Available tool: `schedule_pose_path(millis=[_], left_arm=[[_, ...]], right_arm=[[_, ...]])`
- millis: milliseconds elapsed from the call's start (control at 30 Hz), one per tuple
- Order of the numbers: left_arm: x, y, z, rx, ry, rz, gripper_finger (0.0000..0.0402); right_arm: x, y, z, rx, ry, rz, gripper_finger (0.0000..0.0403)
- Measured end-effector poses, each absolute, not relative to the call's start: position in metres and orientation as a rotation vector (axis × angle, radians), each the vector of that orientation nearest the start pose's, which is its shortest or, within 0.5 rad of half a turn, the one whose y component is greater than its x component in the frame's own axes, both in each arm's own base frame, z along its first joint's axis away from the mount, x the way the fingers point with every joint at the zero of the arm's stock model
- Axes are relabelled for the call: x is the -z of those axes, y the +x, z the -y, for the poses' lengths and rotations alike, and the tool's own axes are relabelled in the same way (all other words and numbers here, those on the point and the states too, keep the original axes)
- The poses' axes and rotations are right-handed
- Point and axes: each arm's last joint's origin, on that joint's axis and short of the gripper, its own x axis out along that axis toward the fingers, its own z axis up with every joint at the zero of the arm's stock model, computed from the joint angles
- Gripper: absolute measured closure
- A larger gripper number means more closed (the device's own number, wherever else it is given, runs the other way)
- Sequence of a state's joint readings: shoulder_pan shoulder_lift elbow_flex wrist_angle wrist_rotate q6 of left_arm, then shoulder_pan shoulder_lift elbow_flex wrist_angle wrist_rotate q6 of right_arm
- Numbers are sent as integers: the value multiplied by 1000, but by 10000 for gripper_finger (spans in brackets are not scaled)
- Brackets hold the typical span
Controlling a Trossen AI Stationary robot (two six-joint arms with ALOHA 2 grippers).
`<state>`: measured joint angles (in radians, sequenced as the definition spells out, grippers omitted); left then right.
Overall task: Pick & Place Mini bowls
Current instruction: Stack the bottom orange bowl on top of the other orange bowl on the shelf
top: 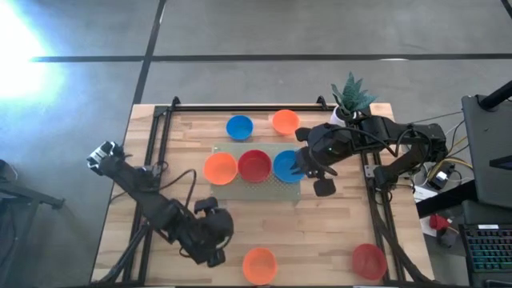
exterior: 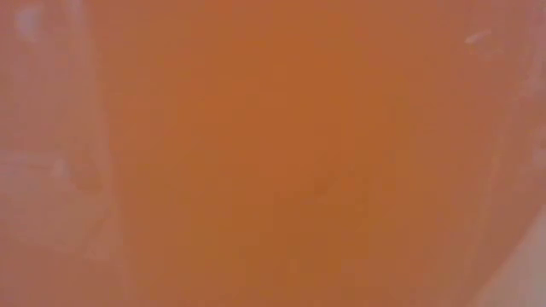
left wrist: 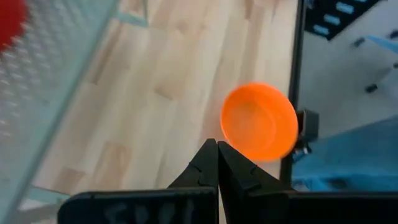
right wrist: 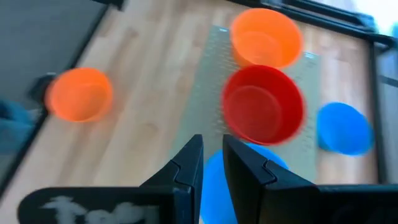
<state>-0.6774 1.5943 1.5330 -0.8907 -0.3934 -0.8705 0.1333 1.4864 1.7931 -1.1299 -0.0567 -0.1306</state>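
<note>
On the pale green mat (top: pixel 264 186) stand an orange mini bowl (top: pixel 220 168) and a red one (top: pixel 254 166), with a blue one (top: pixel 285 166) at the mat's right end. Off the mat, a blue bowl (top: pixel 239 126) and an orange bowl (top: pixel 285 122) sit toward the far edge. An orange bowl (top: pixel 259 264) and a red bowl (top: pixel 369 261) sit at the near edge. My right gripper (top: pixel 304 166) is high above the blue bowl. My left gripper (left wrist: pixel 217 144) is shut, raised near the middle of the near side, pointing at the near orange bowl (left wrist: pixel 260 121) without touching it. My right gripper (right wrist: pixel 212 149) is empty well above the blue mini bowl, with a narrow gap between its two fingers, coming from above and from the table's right. The bowl stays upright over the mat's right end. It rests there.
A small white pot with a green plant (top: pixel 350 98) stands at the far right corner, just behind the right arm. Black rails (top: pixel 240 106) frame the table. The low view is filled by an orange surface (exterior: pixel 273 153) close to the lens.
</note>
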Motion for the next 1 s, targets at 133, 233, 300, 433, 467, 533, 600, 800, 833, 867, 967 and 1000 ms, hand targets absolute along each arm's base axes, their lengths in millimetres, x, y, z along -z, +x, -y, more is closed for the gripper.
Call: schedule_pose_path(millis=[133,233,300,433,467,533,600,800,833,867,967,1000], left_arm=[[-331,265,202,-49,-354,-912,401],[-329,266,203,-35,-339,-923,397],[-328,267,203,-35,-332,-926,386],[-324,271,204,-50,-348,-930,352],[-322,273,205,-50,-352,-927,343],[-319,276,207,-51,-352,-927,328],[-313,281,208,-56,-342,-933,317],[-287,298,221,-35,-253,-956,310],[-282,302,224,-35,-250,-957,309],[-276,306,227,-33,-250,-955,309],[-260,316,234,-22,-238,-958,309],[-255,319,237,-17,-237,-957,309]], right_arm=[[-428,275,-41,-307,-122,-805,346],[-428,275,-41,-307,-117,-805,346],[-428,275,-41,-307,-117,-808,346],[-427,271,-41,-320,-135,-829,346],[-427,270,-40,-321,-138,-834,346],[-427,269,-40,-322,-140,-842,346],[-427,268,-40,-322,-140,-840,346],[-431,264,-39,-325,-149,-825,346],[-431,263,-39,-326,-151,-822,346],[-432,262,-39,-328,-155,-818,346],[-434,259,-39,-332,-166,-809,346],[-434,259,-39,-332,-166,-807,346]])
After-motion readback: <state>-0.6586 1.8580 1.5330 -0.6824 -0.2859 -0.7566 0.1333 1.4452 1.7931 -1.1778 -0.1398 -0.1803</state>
